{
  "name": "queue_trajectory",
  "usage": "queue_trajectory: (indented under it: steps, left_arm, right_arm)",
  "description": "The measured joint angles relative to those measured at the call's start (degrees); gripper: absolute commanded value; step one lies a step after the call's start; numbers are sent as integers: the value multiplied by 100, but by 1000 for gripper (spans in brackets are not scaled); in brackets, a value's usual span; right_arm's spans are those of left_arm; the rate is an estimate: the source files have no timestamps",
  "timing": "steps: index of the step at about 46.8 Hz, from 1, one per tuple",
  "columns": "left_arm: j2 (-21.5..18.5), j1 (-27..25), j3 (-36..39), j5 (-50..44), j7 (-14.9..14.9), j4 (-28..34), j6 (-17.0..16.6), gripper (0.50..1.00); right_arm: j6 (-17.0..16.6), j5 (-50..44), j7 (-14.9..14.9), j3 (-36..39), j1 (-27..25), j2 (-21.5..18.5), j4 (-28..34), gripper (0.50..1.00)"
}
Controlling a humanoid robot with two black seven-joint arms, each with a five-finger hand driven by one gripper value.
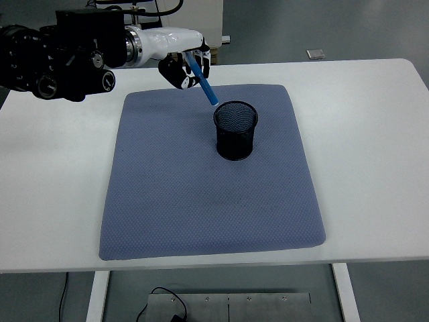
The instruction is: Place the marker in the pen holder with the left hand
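My left hand (188, 66) hovers over the far edge of the blue-grey mat (208, 201), fingers curled around a blue marker (203, 84). The marker slants down and to the right, and its lower tip sits just left of the rim of the black mesh pen holder (236, 131). That holder stands upright on the mat, right of centre toward the far side. My black left arm (64, 54) enters from the upper left. No right arm shows.
A white table (375, 134) carries the mat. Beyond its far edge stand a cardboard box (194, 56) and white equipment with cables on the grey floor. A small grey plate (316, 54) lies on the floor at the back right.
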State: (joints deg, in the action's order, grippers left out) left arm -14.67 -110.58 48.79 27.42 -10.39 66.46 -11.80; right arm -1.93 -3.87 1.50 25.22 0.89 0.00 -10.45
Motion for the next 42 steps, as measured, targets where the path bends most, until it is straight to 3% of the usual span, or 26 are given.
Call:
queue_trajectory:
  steps: [25,42]
  left_arm:
    - [559,110,-178,-254,10,-197,-24,500]
    - [704,381,-169,-288,38,-349,-24,500]
  right_arm:
    - [0,0,-1,0,-1,0,-1,1000]
    - [-1,0,-1,0,-1,0,-1,1000]
